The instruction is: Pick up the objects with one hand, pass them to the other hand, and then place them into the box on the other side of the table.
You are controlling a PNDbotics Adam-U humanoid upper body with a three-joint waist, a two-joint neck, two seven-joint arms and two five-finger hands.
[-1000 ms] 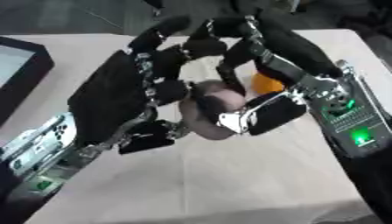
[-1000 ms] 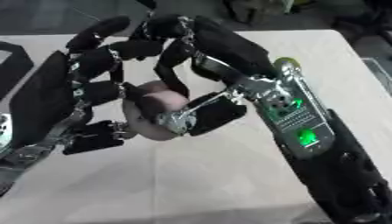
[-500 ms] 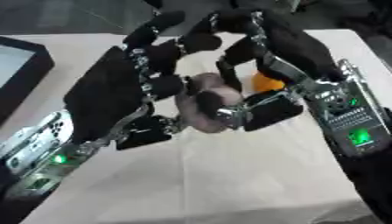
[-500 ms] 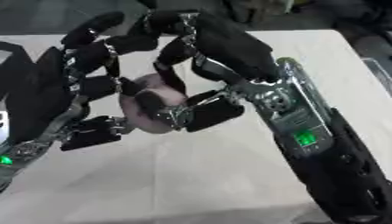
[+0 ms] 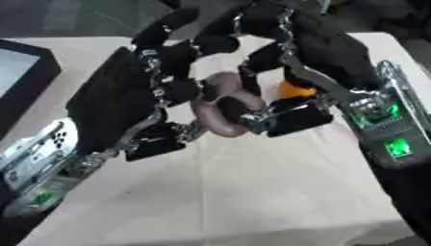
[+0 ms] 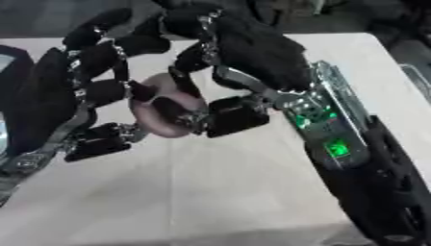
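Bare tabletop [image 5: 252,192] open below the hands, black box [image 5: 21,72] blocking the left edge

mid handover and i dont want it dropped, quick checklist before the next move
1. Ball held above the table: ok. The mauve ball sits between both hands, off the cloth.
2. Right hand on the ball: ok, its thumb and fingers curl round one side.
3. Left hand on the ball: ok, its fingers curl against the other side, though how far the thumb closes is hidden.
4. Which hand can let go safely: cannot tell, since both overlap the ball.
5. Box in reach: cannot tell. Only a dark box edge shows at the left.
6. Orange object on the table behind the hands: ok, apart from the ball.
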